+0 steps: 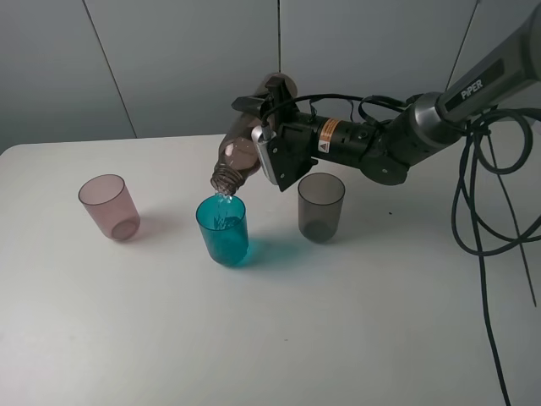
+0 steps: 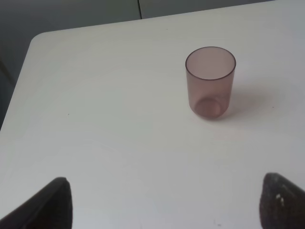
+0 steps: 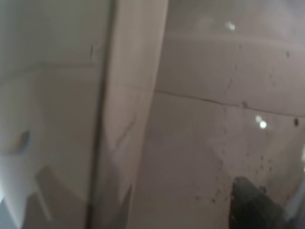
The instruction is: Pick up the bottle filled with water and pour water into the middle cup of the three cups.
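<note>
Grips the bottle (image 1: 243, 145) in the right gripper (image 1: 265, 137), jaws clamped around its body, tipped neck-down above the desk (image 1: 270, 347). Holds the bottle mouth just above the rim of the middle cup (image 1: 223, 230), apart from it, with a thin stream of water (image 1: 223, 200) dropping into the cup. Stands upright, middle cup, about midway between left and right edges, nearer the far edge than the near one. Flanked by the pink cup (image 1: 109, 205) toward the far left corner and the grey cup (image 1: 320, 206) on the right-edge side, both upright, none touching. Shows the left gripper (image 2: 164, 210) in the left wrist view only, jaws wide apart, gripping nothing, pink cup ahead of it. Right wrist view: only blur, nothing to tell
</note>
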Controlling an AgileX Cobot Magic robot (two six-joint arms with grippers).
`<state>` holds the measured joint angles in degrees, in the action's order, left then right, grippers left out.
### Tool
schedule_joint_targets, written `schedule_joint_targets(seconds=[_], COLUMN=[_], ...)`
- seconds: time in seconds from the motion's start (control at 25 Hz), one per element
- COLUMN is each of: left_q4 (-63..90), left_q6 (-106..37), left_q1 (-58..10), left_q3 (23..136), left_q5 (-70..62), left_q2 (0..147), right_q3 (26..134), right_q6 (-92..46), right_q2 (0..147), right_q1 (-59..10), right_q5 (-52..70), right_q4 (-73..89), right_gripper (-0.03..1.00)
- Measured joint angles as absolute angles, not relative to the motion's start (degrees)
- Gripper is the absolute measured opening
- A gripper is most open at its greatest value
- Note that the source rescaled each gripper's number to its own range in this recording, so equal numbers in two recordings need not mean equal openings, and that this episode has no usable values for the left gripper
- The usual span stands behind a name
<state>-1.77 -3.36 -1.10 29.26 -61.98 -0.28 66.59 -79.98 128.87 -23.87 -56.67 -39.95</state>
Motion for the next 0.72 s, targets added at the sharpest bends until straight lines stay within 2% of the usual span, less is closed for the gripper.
schedule_joint_targets(seconds=[0.72], left_q4=[-1.8], left_q6=[-3.4], left_q1=[-1.1], left_q3=[29.3], left_q5=[-62.0], left_q2=[-0.3], right_q3=[66.8], right_q6=[-84.0], right_q2=[128.2], right_q1=[-23.9], right_q5=[-58.1], right_q4=[-39.9], right_gripper=[0.00])
